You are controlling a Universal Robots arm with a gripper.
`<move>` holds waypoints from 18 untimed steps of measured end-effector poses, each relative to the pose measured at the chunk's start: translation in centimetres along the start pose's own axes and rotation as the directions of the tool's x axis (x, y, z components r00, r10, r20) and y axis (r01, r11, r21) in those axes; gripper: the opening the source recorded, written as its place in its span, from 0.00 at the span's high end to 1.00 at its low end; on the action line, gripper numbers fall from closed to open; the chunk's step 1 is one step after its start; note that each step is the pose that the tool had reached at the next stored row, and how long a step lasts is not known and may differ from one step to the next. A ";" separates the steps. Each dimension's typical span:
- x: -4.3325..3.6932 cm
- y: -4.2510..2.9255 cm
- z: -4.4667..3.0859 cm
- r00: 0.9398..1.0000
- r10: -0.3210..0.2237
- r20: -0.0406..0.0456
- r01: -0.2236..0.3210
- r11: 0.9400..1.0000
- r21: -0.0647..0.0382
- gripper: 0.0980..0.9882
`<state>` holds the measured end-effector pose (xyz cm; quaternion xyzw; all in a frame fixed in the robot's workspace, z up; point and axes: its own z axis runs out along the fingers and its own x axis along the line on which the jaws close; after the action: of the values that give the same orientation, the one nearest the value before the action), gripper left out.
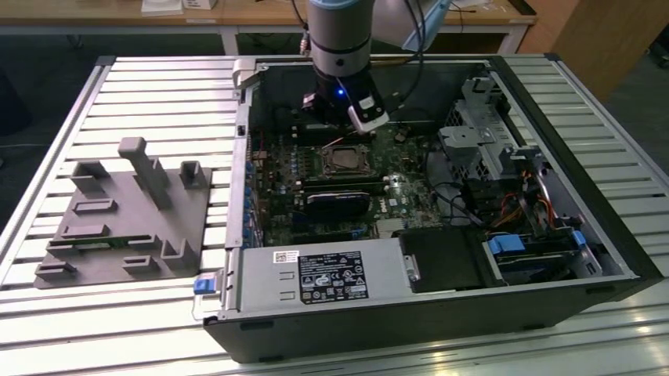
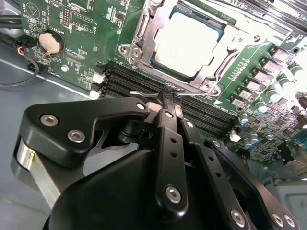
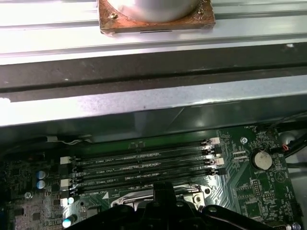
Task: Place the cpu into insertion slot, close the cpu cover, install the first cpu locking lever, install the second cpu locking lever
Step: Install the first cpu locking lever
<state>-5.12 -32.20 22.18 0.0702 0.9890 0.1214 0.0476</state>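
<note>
The cpu (image 2: 189, 40) lies silvery in the insertion slot (image 1: 345, 160) on the green board. The cpu cover (image 2: 142, 29) lies flat around it as a metal frame. A thin silver locking lever (image 2: 141, 94) runs along the socket's edge beside the memory slots. My black gripper (image 2: 169, 98) is shut, its tips together right at this lever and touching it. In the exterior view the gripper (image 1: 350, 135) hangs just behind the socket. In the first wrist view the gripper (image 3: 163, 194) sits at the socket's rim.
Black memory slots (image 3: 144, 165) lie next to the socket, with a coin battery (image 2: 50, 42) beyond them. The case wall (image 3: 144, 105) rises close by. A drive cage (image 1: 491, 133) and a power supply (image 1: 324, 274) flank the board. A grey fixture (image 1: 121, 211) stands outside the case.
</note>
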 end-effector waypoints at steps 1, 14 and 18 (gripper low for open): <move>0.01 -0.02 0.07 1.000 0.000 0.001 0.000 1.000 -0.001 0.99; -0.38 0.24 0.92 1.000 0.001 0.004 -0.001 1.000 -0.003 0.99; -0.39 0.24 0.93 1.000 0.001 0.004 -0.001 1.000 -0.004 0.99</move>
<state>-4.59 -31.81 21.37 0.0707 0.9886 0.1232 0.0498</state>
